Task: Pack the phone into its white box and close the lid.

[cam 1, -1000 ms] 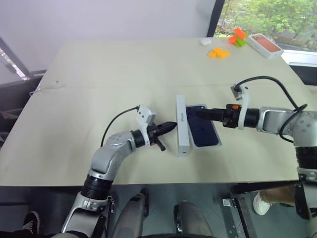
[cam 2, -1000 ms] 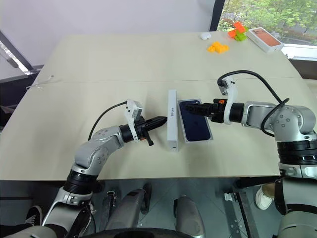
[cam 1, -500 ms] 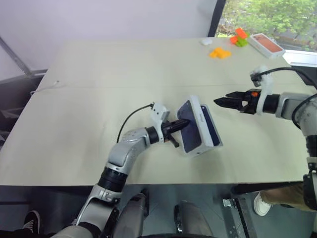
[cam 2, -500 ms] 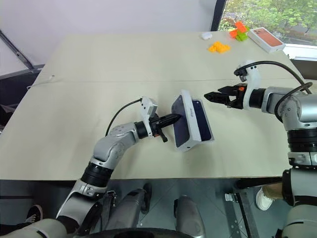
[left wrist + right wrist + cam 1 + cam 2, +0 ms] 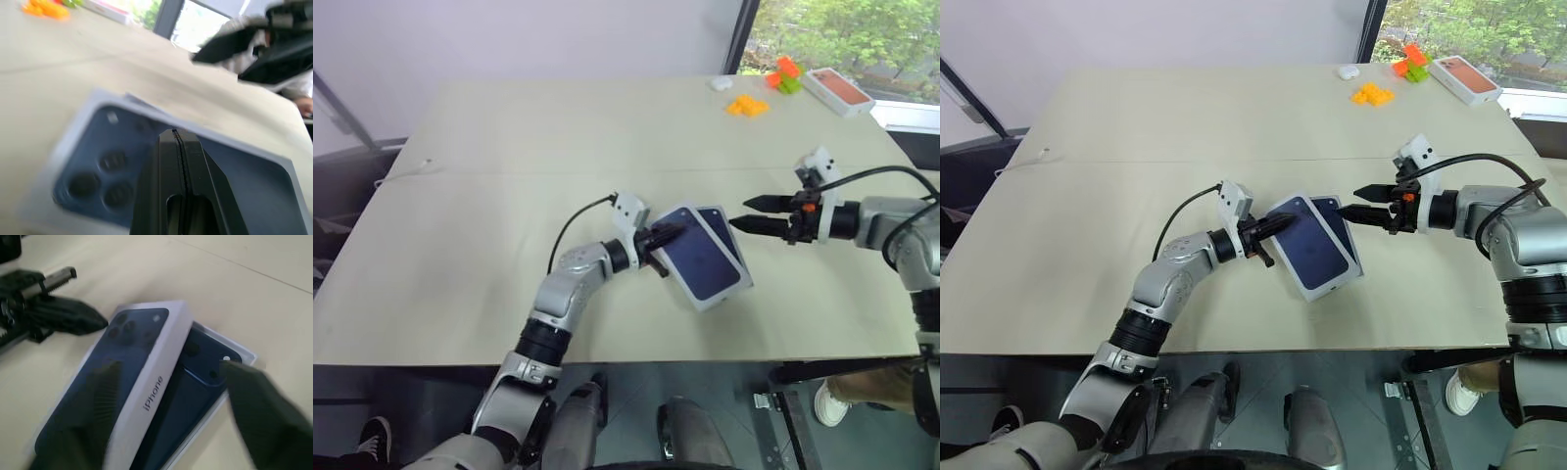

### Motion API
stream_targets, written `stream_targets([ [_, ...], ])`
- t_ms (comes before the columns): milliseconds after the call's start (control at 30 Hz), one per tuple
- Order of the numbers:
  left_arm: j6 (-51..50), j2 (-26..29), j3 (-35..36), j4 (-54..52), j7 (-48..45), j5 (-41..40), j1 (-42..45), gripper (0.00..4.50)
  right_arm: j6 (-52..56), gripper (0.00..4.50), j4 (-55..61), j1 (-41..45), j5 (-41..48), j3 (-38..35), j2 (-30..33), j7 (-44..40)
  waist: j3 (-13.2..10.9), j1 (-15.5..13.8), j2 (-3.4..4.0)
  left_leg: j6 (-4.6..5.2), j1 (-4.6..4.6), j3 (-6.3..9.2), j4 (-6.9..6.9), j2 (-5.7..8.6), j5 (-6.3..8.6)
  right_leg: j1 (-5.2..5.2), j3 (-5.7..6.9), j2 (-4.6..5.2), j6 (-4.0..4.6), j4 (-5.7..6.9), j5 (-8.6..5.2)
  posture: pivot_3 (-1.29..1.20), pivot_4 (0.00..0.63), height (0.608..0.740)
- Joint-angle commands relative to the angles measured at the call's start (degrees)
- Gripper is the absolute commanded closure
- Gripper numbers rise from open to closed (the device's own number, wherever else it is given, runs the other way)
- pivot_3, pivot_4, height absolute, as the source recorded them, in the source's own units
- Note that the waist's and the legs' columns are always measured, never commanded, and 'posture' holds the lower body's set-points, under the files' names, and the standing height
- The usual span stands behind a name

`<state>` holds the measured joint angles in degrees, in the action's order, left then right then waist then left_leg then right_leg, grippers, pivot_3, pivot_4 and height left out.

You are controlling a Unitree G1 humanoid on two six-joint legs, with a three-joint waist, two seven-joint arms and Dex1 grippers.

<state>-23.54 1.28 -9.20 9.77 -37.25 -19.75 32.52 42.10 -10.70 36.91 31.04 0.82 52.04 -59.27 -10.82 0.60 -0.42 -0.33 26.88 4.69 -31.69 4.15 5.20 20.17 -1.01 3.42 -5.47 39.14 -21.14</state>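
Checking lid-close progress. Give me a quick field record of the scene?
phone: dark blue phone lying in the white box
lid: lid with a phone picture on top, askew over the box, not seated
left gripper: left gripper shut, tip against the lid
right gripper: right gripper open, beside the box, holding nothing
background: orange-topped box, orange pieces

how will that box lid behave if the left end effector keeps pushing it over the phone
The lid looks like rigid cardboard, so it should probably move as one stiff piece. It lies skewed across the phone and tray, so it may slide or pivot rather than seat. Its printed top looks smooth, so the shut left end effector could slip.
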Motion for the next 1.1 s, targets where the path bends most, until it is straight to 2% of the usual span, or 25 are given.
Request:
stream_targets([
  [33,-1.31,0.41,1.43,-4.63,0.22,-1.66,0.77,4.50,-3.26,3.23,-0.52,0.74,-2.54,-1.27,-0.73,0.35,0.00,0.00,0.00,0.00,0.01,0.00,-0.01,0.00,0.00,0.01,0.00,0.00,0.00,0.00,0.00,0.00,0.150,0.740],
  [100,-2.97,1.02,1.85,-6.43,0.56,-2.21,-0.16,4.50,-2.12,4.20,-0.70,1.11,-2.16,-1.85,-1.47,0.23,0.00,0.05,0.00,0.00,0.02,0.01,-0.08,0.00,0.00,0.03,0.00,0.00,0.00,0.00,0.00,0.00,0.150,0.740],
  [133,-3.72,1.79,2.07,-8.20,0.49,-2.51,-1.10,4.50,-3.08,4.48,-0.61,1.10,-3.04,-1.69,-1.74,0.45,0.01,0.04,0.02,0.00,0.02,0.01,-0.15,0.00,0.00,0.03,0.00,0.00,0.00,0.01,0.00,0.00,0.150,0.740],
  [400,-13.09,8.76,3.21,-20.10,1.59,-5.91,-9.09,4.50,-9.17,4.48,0.08,-0.97,-8.46,0.32,-2.52,-0.51,0.01,0.06,0.03,0.00,-0.03,0.02,-0.19,-0.01,0.00,0.03,-0.02,-0.02,0.00,0.03,0.00,0.00,0.150,0.740],
  [533,-15.36,10.67,2.62,-21.35,2.45,-5.47,-12.61,4.50,-15.67,4.48,0.97,-2.75,-13.70,3.32,-2.85,-0.92,0.02,0.05,0.04,0.04,-0.08,0.02,-0.06,0.00,0.04,-0.10,-0.03,-0.01,0.00,0.01,0.00,0.00,0.150,0.740],
  [700,-14.06,9.20,0.35,-17.63,3.53,-3.23,-12.22,4.50,-20.78,4.48,0.51,-3.74,-18.64,5.77,-3.33,-0.76,0.03,-0.22,0.06,0.03,-0.15,0.05,-0.17,0.00,0.06,-0.14,-0.02,-0.01,0.02,0.01,0.00,0.00,0.150,0.740],
  [1100,-7.62,4.26,-4.57,-4.28,1.67,1.57,-6.57,4.50,-21.72,4.48,-0.15,-4.78,-20.46,4.67,-4.68,-1.27,0.03,-0.10,0.06,0.06,-0.20,0.05,-0.18,0.01,0.08,-0.29,0.00,0.00,-0.01,-0.02,0.01,0.00,0.150,0.740],
])
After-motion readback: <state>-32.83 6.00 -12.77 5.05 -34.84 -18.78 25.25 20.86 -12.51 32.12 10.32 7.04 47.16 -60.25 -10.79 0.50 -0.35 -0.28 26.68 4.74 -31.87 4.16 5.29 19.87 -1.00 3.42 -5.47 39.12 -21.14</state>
